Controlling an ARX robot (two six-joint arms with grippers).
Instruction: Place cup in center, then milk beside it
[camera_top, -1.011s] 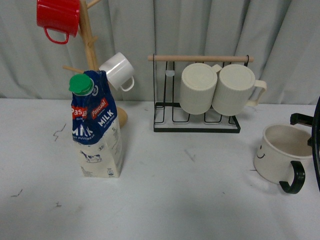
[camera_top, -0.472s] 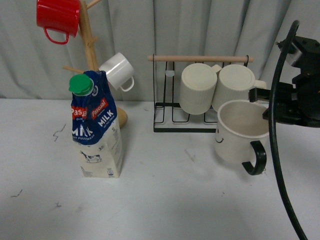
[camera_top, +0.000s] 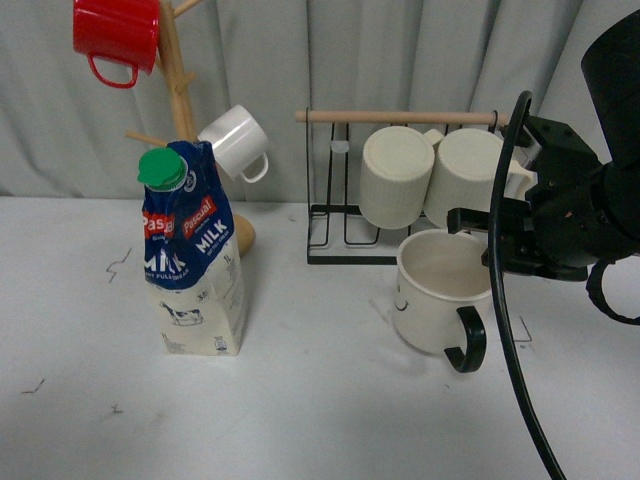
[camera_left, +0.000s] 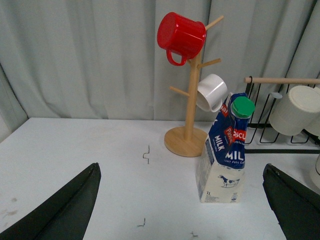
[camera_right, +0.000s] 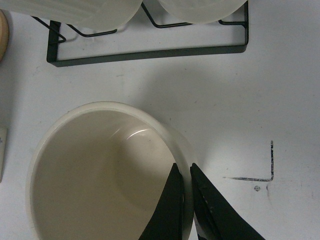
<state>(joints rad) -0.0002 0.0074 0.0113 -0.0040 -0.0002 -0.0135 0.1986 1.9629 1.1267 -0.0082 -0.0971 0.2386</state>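
Only a rim pinch: right gripper (camera_right: 183, 172) clamped on one wall of cup (camera_top: 435, 300), cup at 3 o'clock of milk (camera_top: 195, 262), left gripper (camera_left: 181, 170) spread empty; handle weight could twist cup loose.

Glossy ceramic cup (camera_top: 440, 293), printed paper milk (camera_top: 193, 262), wooden tree (camera_top: 180, 90).

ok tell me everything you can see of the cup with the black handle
The cup is cream, glossy like ceramic, with a black C-shaped handle toward the camera and part of a small black face on its side. It is upright and empty, in front of the wire rack, apart from the milk. The right gripper pinches its rim, jaws shut on the wall. Whether it touches the table is unclear.
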